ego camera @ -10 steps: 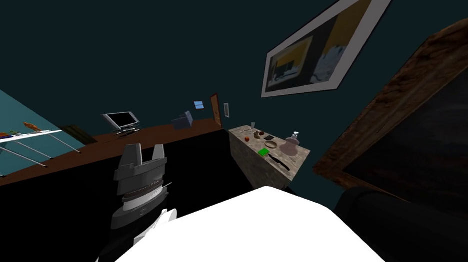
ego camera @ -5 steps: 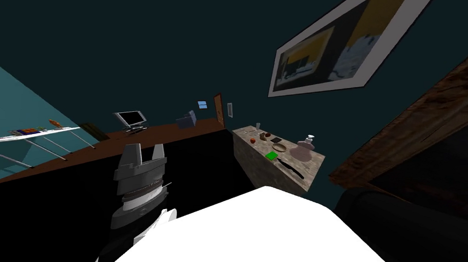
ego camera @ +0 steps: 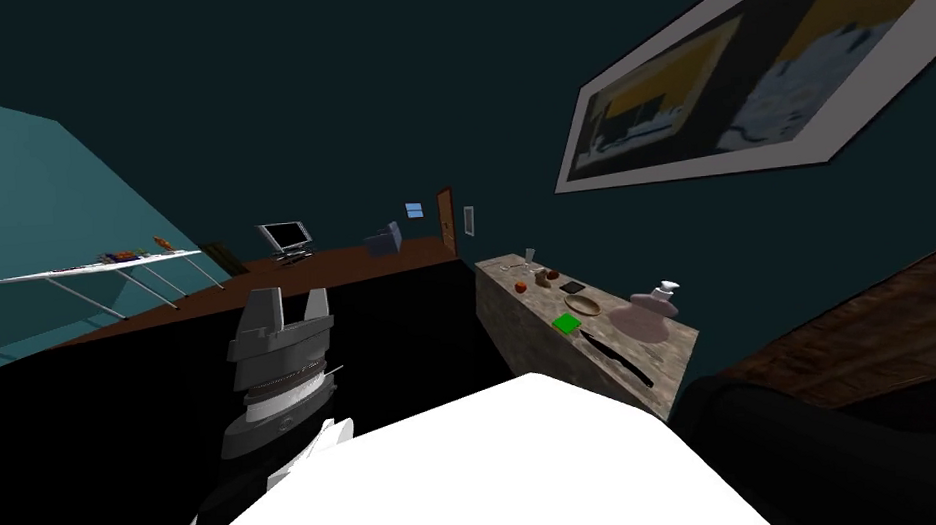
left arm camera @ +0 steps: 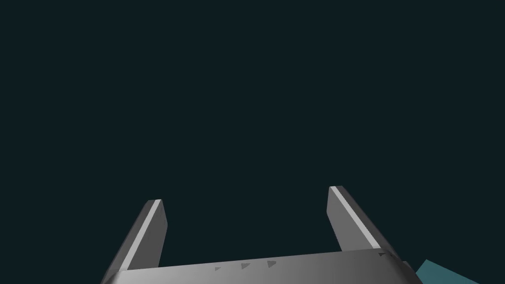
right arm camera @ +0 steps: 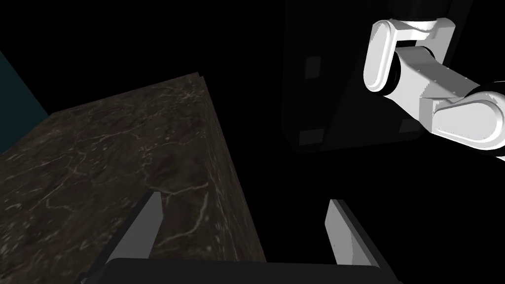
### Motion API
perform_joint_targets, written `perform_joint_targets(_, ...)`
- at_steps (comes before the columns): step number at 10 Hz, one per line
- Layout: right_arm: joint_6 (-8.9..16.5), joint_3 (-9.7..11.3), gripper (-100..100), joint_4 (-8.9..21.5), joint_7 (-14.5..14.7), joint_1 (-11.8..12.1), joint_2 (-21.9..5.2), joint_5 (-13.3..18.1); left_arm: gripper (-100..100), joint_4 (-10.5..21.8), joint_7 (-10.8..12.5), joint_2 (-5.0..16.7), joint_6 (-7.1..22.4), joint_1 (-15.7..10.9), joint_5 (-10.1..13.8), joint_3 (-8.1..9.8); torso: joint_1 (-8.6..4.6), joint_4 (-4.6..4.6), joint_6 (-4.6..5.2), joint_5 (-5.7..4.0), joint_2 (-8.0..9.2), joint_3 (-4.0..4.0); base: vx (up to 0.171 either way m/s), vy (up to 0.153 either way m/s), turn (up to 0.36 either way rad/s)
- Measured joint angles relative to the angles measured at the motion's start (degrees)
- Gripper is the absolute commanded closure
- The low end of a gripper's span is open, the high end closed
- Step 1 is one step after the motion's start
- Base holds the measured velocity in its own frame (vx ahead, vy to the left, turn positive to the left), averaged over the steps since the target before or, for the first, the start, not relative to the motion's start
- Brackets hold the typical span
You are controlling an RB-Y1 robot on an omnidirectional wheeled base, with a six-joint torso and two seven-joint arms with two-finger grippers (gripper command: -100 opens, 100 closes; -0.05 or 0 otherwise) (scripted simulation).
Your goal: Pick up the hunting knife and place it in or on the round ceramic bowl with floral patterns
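The knife [ego camera: 616, 358], dark and long, lies flat on the counter [ego camera: 528, 339] toward its near end, along the front edge; its far tip is just beside a green square [ego camera: 565, 322]; the bowl [ego camera: 583, 304], shallow and brownish, sits just past that square, apart from the knife; a pale pink vase [ego camera: 647, 315] stands beside the knife on the wall side, near the bowl; farther along the top are a dark square [ego camera: 573, 287], a small red fruit [ego camera: 520, 286], a brown lump [ego camera: 553, 275] and a glass [ego camera: 530, 256] at the far end; both grippers are well apart from the knife; the left gripper [ego camera: 291, 296] is raised over a black area to the left of the counter, pointing up, released, with nothing between its blades; the left wrist view shows its fingers [left arm camera: 148, 231] spread against a plain dark wall; the right gripper [right arm camera: 243, 198] is also released, its blades wide and empty; one of them overlaps a dark veined stone face [right arm camera: 123, 148], the other a black area; a large framed picture [ego camera: 747, 80] hangs on the wall above the counter; far off a TV [ego camera: 284, 234], an armchair [ego camera: 385, 241] and a door [ego camera: 445, 219] stand by a brown floor [ego camera: 336, 266], with a white table [ego camera: 106, 265] to the left
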Motion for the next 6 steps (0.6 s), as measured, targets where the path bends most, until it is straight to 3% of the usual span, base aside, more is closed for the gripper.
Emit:
perform_joint_targets(2, 0.7, 1.3, -100, 0.1, 0.1, 0.3, -2.6, -0.2, 0, 0.0, 0.0, 0.0, 0.0, 0.0, 0.0, 0.00, -0.10, 0.03, 0.00, -0.02, 0.15, 0.08, 0.096, 0.023, 0.092)
perform_joint_targets(4, 0.6, 2.3, -100, 0.8, 1.5, 2.1, -5.9, -1.3, 0, 0.0, 0.0, 0.0, 0.0, 0.0, 0.0, 0.00, -0.08, -0.01, -0.05, -0.02, -0.07, -0.03, 0.203, 0.048, 0.185)
perform_joint_targets(6, 0.5, 4.2, -100, 1.9, 1.7, 1.5, -9.1, -1.2, 0, 0.0, 0.0, 0.0, 0.0, 0.0, 0.0, 0.00, 0.01, -0.07, -0.04, -0.01, -0.32, -0.18, 0.214, 0.046, 0.138)
